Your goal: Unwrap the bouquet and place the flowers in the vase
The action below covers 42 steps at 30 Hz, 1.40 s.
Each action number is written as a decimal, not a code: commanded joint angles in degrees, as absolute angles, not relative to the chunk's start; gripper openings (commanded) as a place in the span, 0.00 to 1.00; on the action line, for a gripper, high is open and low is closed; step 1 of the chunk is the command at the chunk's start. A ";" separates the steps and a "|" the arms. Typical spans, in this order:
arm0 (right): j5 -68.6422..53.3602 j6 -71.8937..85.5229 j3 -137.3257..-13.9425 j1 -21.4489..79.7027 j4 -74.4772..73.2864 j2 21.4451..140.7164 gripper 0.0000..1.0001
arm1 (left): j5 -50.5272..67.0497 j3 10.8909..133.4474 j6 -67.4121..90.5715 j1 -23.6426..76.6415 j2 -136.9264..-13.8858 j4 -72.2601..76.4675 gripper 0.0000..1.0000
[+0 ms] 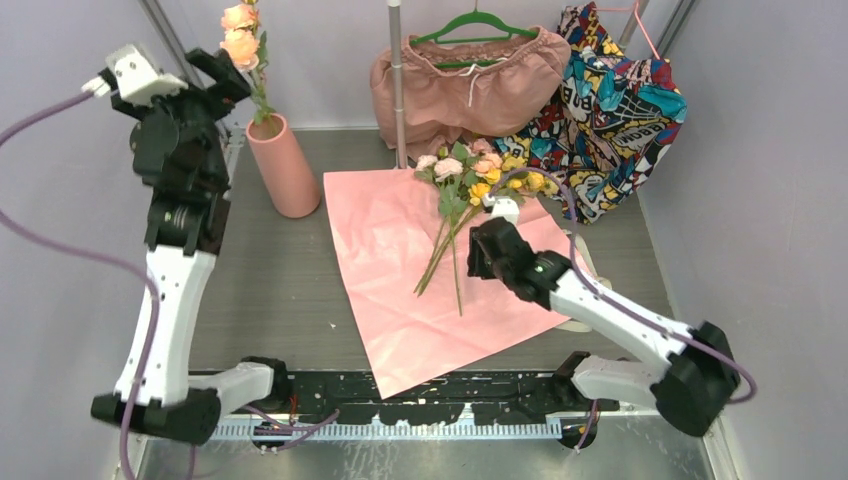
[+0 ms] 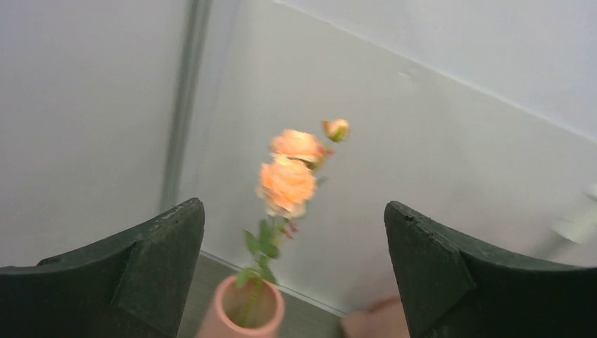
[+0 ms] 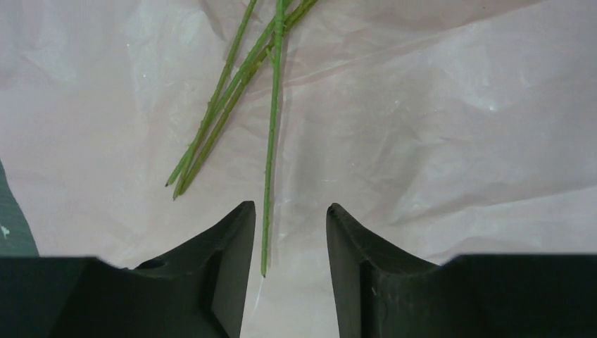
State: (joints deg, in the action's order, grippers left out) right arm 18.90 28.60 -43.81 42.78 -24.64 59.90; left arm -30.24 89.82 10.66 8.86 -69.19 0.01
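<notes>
The flowers [image 1: 470, 175] are lying loose on the opened pink paper [image 1: 390, 300], blooms toward the back wall, thin stems fanning toward the arms. The vase [image 1: 285, 170] is standing well apart to the left, already holding one peach rose stem [image 1: 242, 35].

The right gripper [image 3: 290, 211] is hanging low over the stem ends with its fingers partly apart. A single stem [image 3: 271, 141] is running into the gap, nearer one finger than the other and not pinched. The left gripper [image 2: 292, 211] is hovering beside the peach blooms, above the vase mouth, its fingers spread wide and holding nothing.

The stem looks thin and slick, so I reckon a squeeze this close to its tip could let it slide out or swing loose on the way over. The crinkled paper might also get nipped along with it. That wide left gripper could knock the standing rose.

Only the right wrist view is showing the stem between the fingers. Only the overhead view is showing how far off the vase is.
</notes>
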 commanded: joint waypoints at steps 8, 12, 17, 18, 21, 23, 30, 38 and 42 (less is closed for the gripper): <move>17.76 28.37 -65.30 37.29 -21.18 84.93 0.51 | -4.30 59.31 27.71 22.98 -59.69 -1.12 0.95; 15.24 28.13 -69.60 34.07 -21.46 91.27 0.45 | -0.91 51.22 30.71 26.34 -56.71 -1.95 0.88; 12.68 28.74 -69.56 32.95 -20.54 97.33 0.44 | 1.66 46.41 31.58 27.63 -54.09 -4.96 0.80; 11.78 29.23 -69.00 32.93 -19.95 98.17 0.44 | 1.91 45.68 31.68 27.67 -53.80 -5.63 0.80; 8.97 30.88 -66.25 32.95 -17.00 100.27 0.44 | 2.13 43.20 32.01 27.68 -53.68 -5.48 0.80; 7.82 31.35 -65.12 32.95 -15.81 101.64 0.44 | 2.27 42.20 32.34 27.66 -54.35 -5.04 0.80; 7.93 31.81 -63.64 32.92 -14.93 103.50 0.15 | 2.41 41.70 32.27 27.68 -56.47 -4.58 0.80; 10.20 30.95 -65.43 34.53 -18.70 95.47 0.01 | 3.82 43.63 32.71 27.77 -58.28 -4.30 0.81; 13.66 29.52 -67.86 37.44 -22.48 87.46 0.01 | 8.98 45.61 36.61 27.77 -61.06 -2.22 0.97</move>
